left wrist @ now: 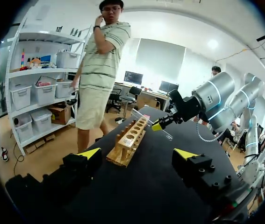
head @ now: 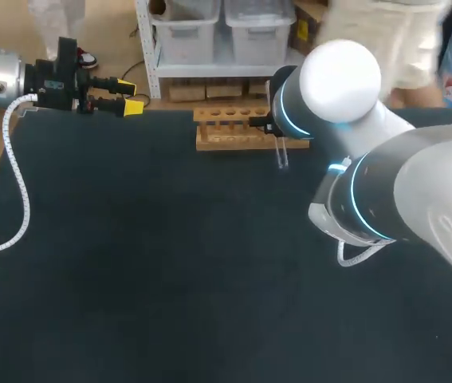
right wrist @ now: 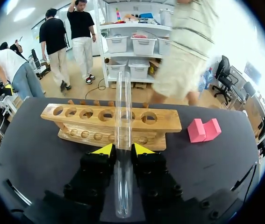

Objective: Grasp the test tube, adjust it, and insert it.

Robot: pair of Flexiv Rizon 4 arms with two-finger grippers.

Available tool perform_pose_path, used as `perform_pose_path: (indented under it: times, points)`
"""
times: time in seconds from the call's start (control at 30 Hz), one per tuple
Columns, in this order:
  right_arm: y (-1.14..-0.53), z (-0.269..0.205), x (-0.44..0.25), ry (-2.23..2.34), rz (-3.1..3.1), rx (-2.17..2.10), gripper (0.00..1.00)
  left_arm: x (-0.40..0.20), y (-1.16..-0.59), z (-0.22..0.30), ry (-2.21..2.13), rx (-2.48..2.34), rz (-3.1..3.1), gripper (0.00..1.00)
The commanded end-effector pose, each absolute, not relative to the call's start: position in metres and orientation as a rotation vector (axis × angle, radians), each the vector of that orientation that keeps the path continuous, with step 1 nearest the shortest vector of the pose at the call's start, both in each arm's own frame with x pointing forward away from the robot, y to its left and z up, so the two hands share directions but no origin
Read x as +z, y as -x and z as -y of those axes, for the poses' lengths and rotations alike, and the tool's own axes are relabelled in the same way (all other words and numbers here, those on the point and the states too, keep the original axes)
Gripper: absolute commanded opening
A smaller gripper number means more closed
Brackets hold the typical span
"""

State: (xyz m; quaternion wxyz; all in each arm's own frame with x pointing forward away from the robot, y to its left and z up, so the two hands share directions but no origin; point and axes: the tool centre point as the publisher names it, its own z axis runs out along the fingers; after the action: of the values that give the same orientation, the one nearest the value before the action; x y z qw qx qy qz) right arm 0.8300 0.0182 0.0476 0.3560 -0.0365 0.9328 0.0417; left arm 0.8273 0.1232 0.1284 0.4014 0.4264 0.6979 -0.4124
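Now the right gripper (right wrist: 123, 149) clamps the test tube (right wrist: 122, 107).
Tube just in front of the wooden rack (right wrist: 76, 119) at the table's (head: 170, 263) far edge; left gripper (head: 130, 94) spread wide, far-left corner.

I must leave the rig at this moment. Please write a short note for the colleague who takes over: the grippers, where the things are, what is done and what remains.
Left gripper: open and empty, near the table's far left corner, away from the work.
Right gripper: shut on the test tube, which it holds clear of the table, just in front of the wooden rack.
Done: the tube is grasped.
Left: adjust the tube, line it up with a hole and insert it. It is in no hole yet, and the holes that show look empty.
Also: a pink block lies on the table beside the rack.
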Motion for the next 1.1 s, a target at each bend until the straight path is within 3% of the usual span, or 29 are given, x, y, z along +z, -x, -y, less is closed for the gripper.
perform_pose_path:
  times: [0.03,1.1]
  points:
    - [-0.835,-0.019,0.045,0.100,-2.436,0.119,0.00,0.127,-0.828,-0.124,-1.079,-1.043,-1.760,1.00]
    - [-0.839,-0.015,0.052,0.146,-2.475,0.119,0.00,0.127,-0.828,-0.124,-1.079,-1.043,-1.760,1.00]
